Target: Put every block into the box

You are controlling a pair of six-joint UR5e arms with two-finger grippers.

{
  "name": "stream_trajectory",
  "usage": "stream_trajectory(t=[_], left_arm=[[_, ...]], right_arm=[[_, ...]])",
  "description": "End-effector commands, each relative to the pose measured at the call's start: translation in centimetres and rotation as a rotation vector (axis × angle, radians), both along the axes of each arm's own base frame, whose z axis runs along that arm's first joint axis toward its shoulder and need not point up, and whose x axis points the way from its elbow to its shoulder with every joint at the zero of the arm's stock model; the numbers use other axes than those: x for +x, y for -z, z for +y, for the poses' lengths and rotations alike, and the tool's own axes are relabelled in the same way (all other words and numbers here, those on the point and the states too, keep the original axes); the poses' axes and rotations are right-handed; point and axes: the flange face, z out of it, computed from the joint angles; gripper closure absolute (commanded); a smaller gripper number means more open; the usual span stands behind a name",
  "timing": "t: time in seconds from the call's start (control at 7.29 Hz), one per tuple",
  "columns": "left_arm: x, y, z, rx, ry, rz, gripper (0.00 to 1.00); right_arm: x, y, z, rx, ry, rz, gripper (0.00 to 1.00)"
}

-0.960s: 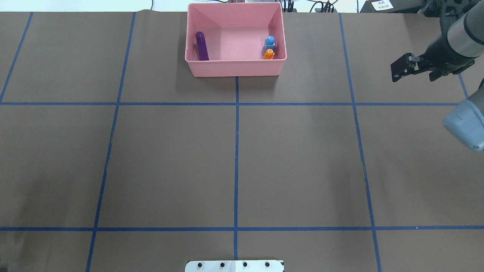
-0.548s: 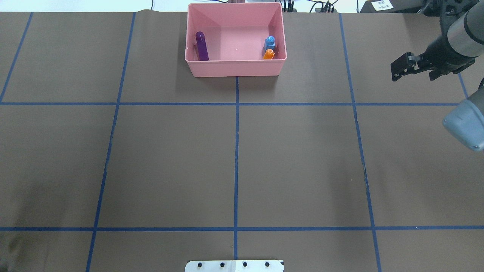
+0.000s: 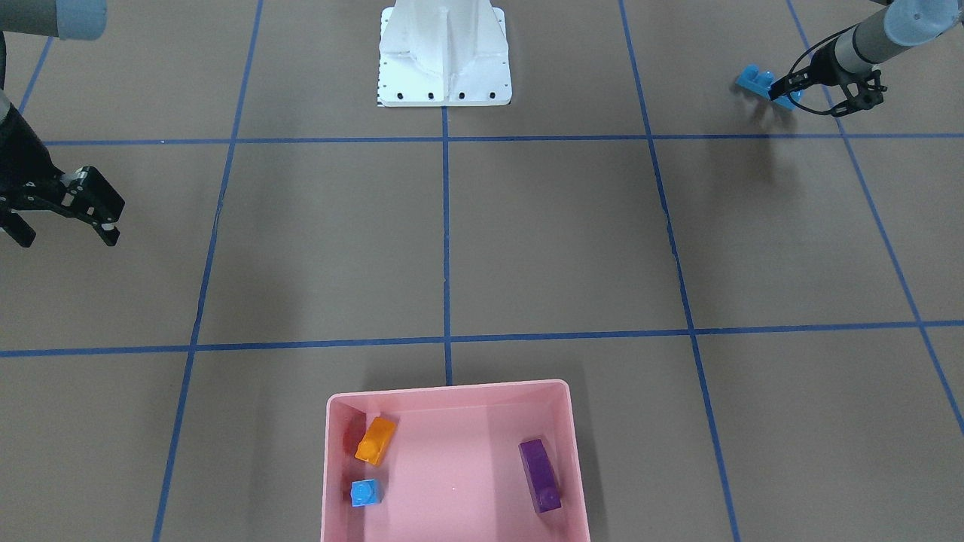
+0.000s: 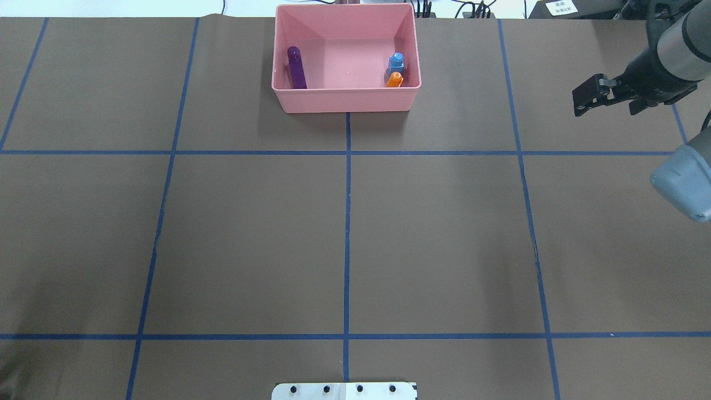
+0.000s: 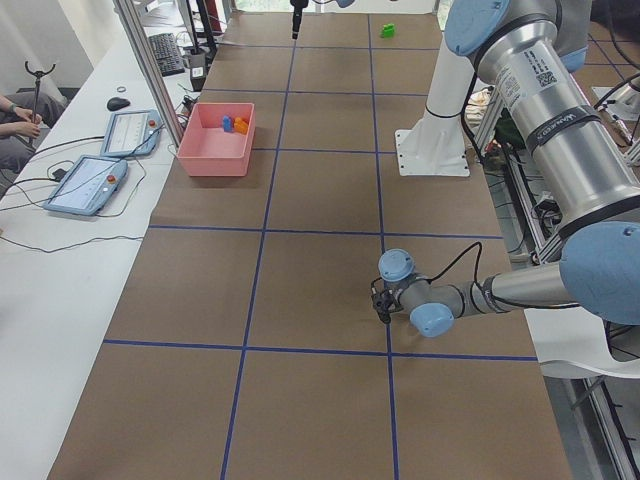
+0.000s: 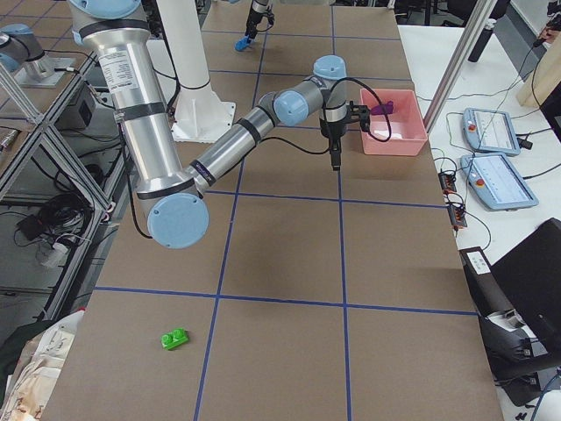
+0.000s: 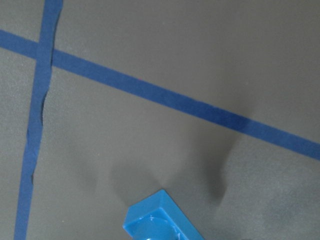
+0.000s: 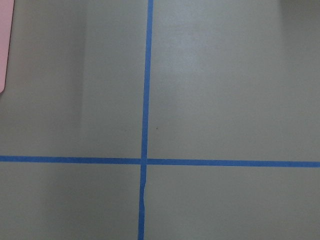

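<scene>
The pink box (image 3: 452,390) stands at the far middle of the table, also in the overhead view (image 4: 344,101). In it lie a purple brick (image 3: 540,474), an orange brick (image 3: 375,439) and a blue one-stud brick (image 3: 365,492). My left gripper (image 3: 782,92) is closing around the long blue brick (image 3: 753,78), just above the mat near my base side; the brick's end shows in the left wrist view (image 7: 160,222). A green brick (image 6: 175,338) lies alone on the mat at my right end. My right gripper (image 4: 605,108) is open and empty, raised to the right of the box.
The white robot base (image 3: 444,53) stands at the near middle edge. Blue tape lines (image 4: 347,222) divide the brown mat into squares. Tablets and cables (image 5: 100,165) lie on the side bench beyond the box.
My right gripper has hardly moved, still open. The box and the bricks in it have not moved.
</scene>
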Motion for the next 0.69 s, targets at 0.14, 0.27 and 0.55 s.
stream_trajectory(t=[0.14, 0.27, 0.55], left_arm=[[-0.24, -0.2, 0.34, 0.006, -0.01, 0.002, 0.57], [-0.23, -0.16, 0.36, 0.006, -0.01, 0.005, 0.77], [-0.31, 0.09, 0.4, 0.02, -0.011, 0.028, 1.0]], right_arm=[[0.29, 0.59, 0.36, 0.009, -0.003, -0.006, 0.01], [0.3, 0.51, 0.38, 0.008, -0.003, -0.005, 0.01], [0.32, 0.43, 0.4, 0.008, -0.002, -0.004, 0.01]])
